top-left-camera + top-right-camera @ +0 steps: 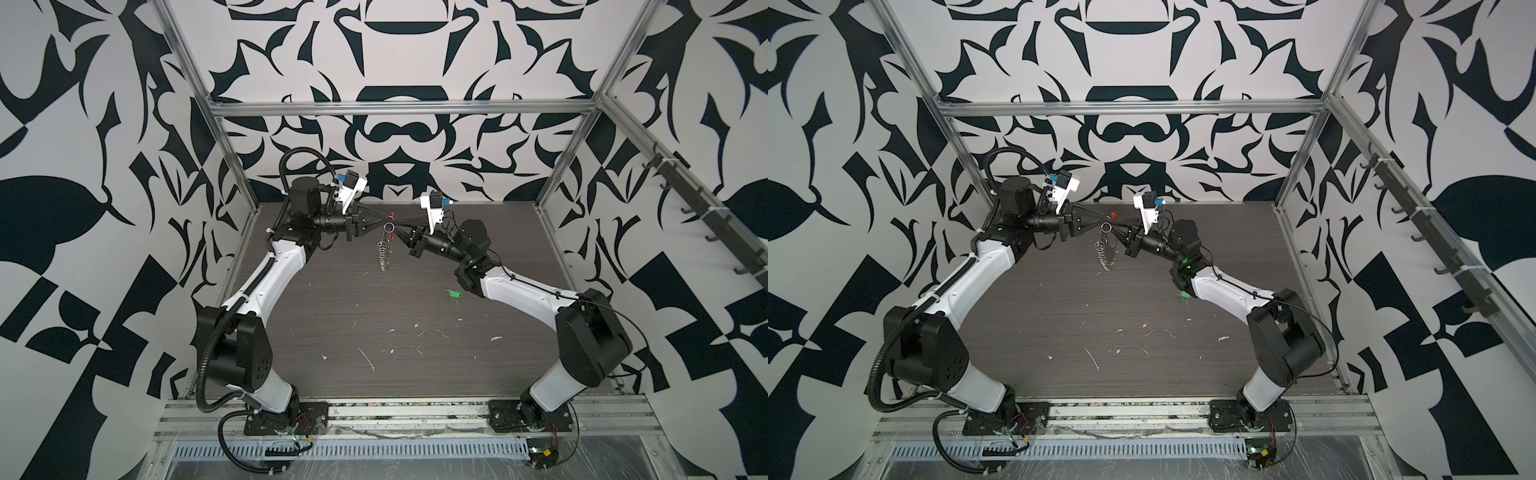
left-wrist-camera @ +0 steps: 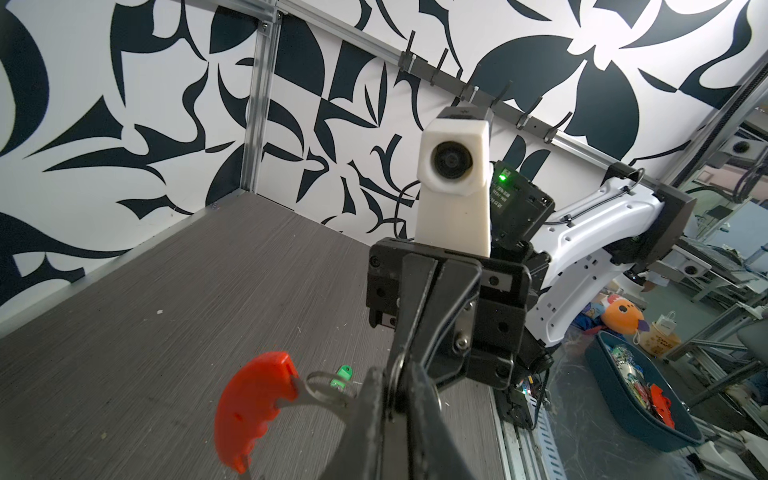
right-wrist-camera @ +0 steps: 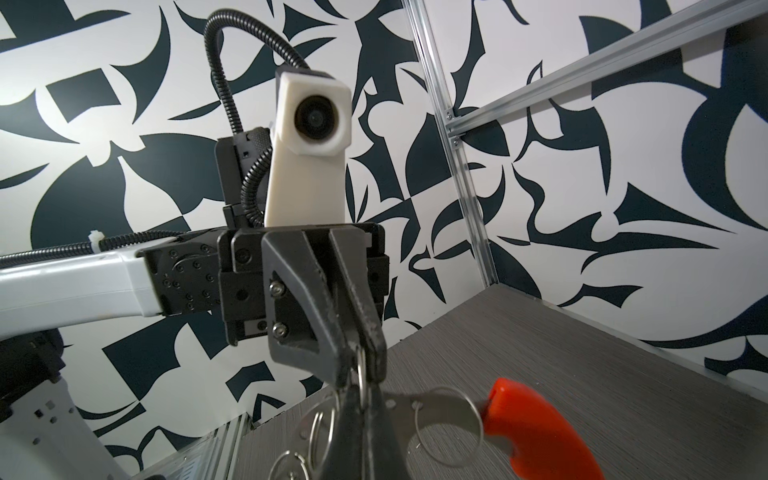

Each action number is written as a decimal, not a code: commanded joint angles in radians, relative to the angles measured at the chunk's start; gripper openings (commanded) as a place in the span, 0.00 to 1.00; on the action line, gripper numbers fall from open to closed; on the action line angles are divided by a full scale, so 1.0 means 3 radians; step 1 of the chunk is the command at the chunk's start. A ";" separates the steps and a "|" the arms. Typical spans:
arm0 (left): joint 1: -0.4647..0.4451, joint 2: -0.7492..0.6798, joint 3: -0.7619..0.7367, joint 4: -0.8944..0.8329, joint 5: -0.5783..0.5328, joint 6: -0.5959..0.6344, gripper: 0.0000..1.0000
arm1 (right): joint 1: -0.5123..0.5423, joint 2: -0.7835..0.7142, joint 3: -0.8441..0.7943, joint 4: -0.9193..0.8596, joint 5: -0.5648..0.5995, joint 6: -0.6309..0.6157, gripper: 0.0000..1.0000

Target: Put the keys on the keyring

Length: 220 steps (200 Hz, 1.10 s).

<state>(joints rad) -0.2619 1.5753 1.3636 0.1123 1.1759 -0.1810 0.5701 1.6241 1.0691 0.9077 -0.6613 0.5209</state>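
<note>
In both top views the left gripper and right gripper are pinching the keyring aloft, the keys lying on the table beside the right forearm, nearer that arm. The left wrist view is showing the keys beyond the keyring; the right wrist view is not.

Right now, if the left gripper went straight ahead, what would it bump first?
Probably the right gripper: its fingers face the left gripper almost tip to tip, only the keyring between them.

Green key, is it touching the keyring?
Apart. A top view shows the key lying on the table, clear of the keyring hanging farther back.
</note>
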 commanded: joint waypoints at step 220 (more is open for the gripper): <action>-0.0432 0.0242 0.1122 -0.3653 -0.1247 0.3450 0.00 | -0.0010 -0.0817 0.0560 -0.3389 0.0516 -0.2371 0.24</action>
<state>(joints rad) -0.3538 1.5978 1.6230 -0.6907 0.9546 0.6445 0.5667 1.3697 1.1587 -0.0032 -0.4156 -0.1345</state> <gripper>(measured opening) 0.041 0.249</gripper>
